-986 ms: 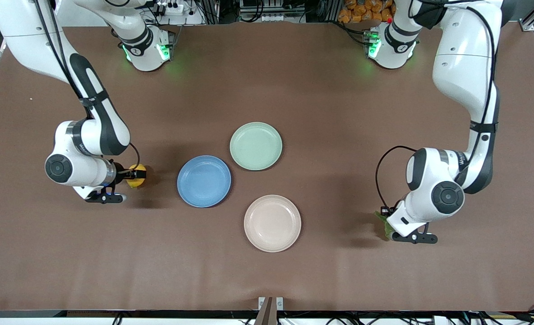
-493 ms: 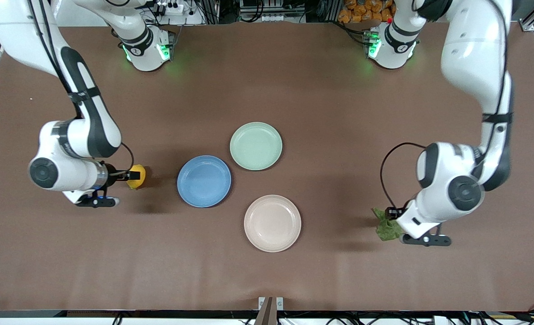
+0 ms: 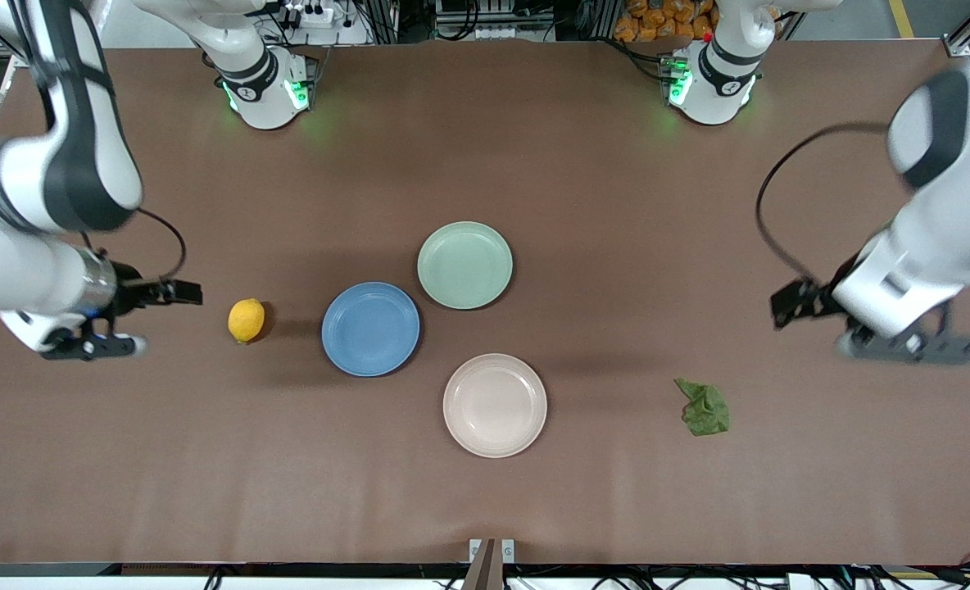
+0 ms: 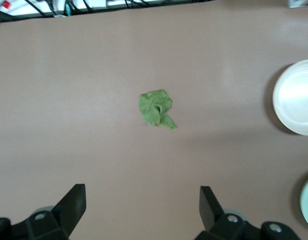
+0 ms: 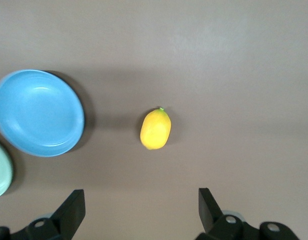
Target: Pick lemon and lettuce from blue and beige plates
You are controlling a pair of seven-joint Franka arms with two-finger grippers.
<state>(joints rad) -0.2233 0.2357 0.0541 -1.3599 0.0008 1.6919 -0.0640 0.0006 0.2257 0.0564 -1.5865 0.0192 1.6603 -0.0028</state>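
The lemon lies on the bare table toward the right arm's end, beside the blue plate; it also shows in the right wrist view. The lettuce lies on the table toward the left arm's end, apart from the beige plate; it shows in the left wrist view. My right gripper is open and empty, raised over the table apart from the lemon. My left gripper is open and empty, raised over the table apart from the lettuce. All three plates hold nothing.
A pale mint-green plate sits by the blue plate, farther from the front camera. The blue plate shows in the right wrist view and the beige plate in the left wrist view.
Both grippers have let go and drawn up and outward toward their table ends. The lemon and the lettuce now lie free on the table where they were held.
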